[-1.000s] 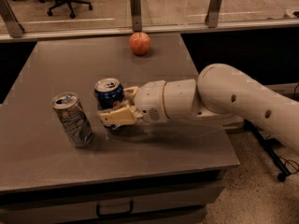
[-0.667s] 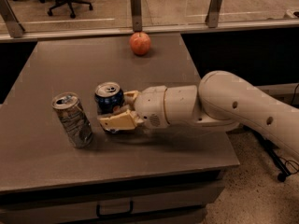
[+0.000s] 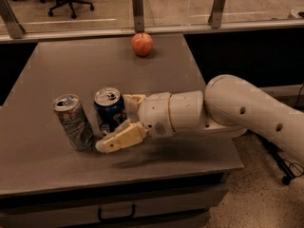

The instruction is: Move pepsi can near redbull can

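Note:
The dark blue pepsi can (image 3: 109, 109) stands upright on the grey table (image 3: 57, 75), just right of the slim silver redbull can (image 3: 72, 122), with a narrow gap between them. My gripper (image 3: 114, 122) reaches in from the right and straddles the pepsi can. Its near cream finger (image 3: 121, 137) lies low in front of the can's base and stands off from it. Its far finger (image 3: 133, 99) is behind the can's right side. The jaws are spread and the can rests on the table.
A red apple (image 3: 142, 44) sits at the table's far edge. My white arm (image 3: 237, 108) crosses the right front of the table. A glass partition with metal posts (image 3: 137, 4) runs behind. The table's front edge is close below the cans.
The near finger has swung away from the pepsi can, toward the table's front edge. The can has settled slightly lower and stays beside the redbull can.

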Robot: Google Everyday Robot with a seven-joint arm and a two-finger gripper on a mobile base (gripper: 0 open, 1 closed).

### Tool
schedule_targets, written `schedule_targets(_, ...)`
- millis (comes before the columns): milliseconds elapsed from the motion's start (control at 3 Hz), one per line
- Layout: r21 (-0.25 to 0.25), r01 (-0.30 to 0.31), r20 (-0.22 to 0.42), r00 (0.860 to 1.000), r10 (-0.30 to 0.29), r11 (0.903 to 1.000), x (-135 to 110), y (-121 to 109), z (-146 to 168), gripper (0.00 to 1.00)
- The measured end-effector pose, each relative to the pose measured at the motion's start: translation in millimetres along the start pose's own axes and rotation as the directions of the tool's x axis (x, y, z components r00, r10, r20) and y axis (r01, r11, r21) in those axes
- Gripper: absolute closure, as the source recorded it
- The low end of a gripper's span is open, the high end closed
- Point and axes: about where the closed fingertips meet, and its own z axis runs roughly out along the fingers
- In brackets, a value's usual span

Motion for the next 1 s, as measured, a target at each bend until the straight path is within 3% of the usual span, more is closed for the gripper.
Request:
schedule_targets(333,0.012,0.0,-0.06,0.998,0.001,0.9999,-5.1,7.2,-28.4,0.0)
schedule_targets(667,0.156,0.015,-0.143,0.99,0.007,0.9876,-12.6,5.8,-80.2,0.0)
schedule_targets(1000,0.186,0.053,-0.168,0.985,-0.021,0.9812,-25.9,13.5,-86.4,0.0)
